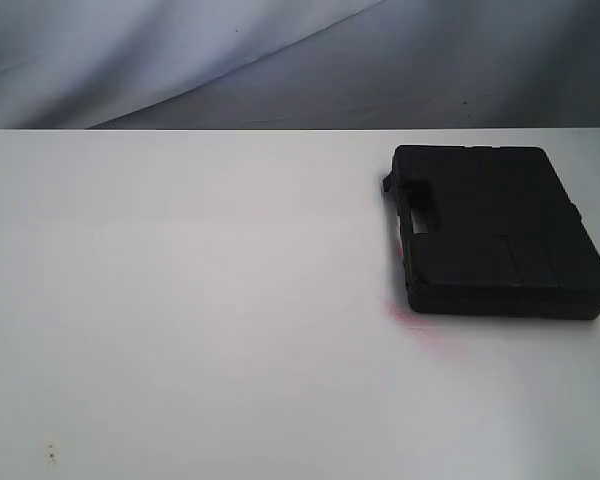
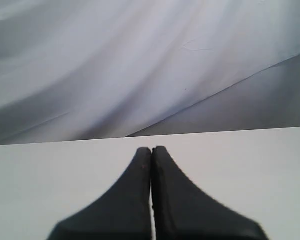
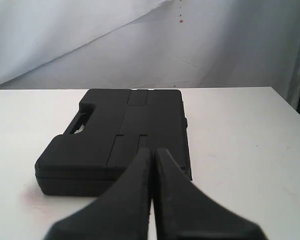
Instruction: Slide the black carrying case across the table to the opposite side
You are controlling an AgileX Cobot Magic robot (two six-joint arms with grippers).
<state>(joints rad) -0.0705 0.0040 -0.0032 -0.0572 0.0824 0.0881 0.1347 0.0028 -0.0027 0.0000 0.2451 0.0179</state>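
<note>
My clenched, empty right gripper (image 3: 152, 150) faces the black carrying case (image 3: 115, 135) at twelve o'clock; left gripper (image 2: 151, 148) clenched too. Case sits at three o'clock on the table (image 1: 180, 300), room toward nine.

- Your carrying case (image 1: 495, 230) is plain matte black all over.
- The table (image 1: 180, 300) you work on is white, with a faint pink-red smear (image 1: 405, 318) just beside the case and a few small dark specks (image 1: 50, 452).
- The backdrop cloth (image 1: 280, 60) looks pale grey-white to you, shaded darker grey in bands.
- Your left gripper (image 2: 151, 150) and right gripper (image 3: 152, 151) are black.
</note>
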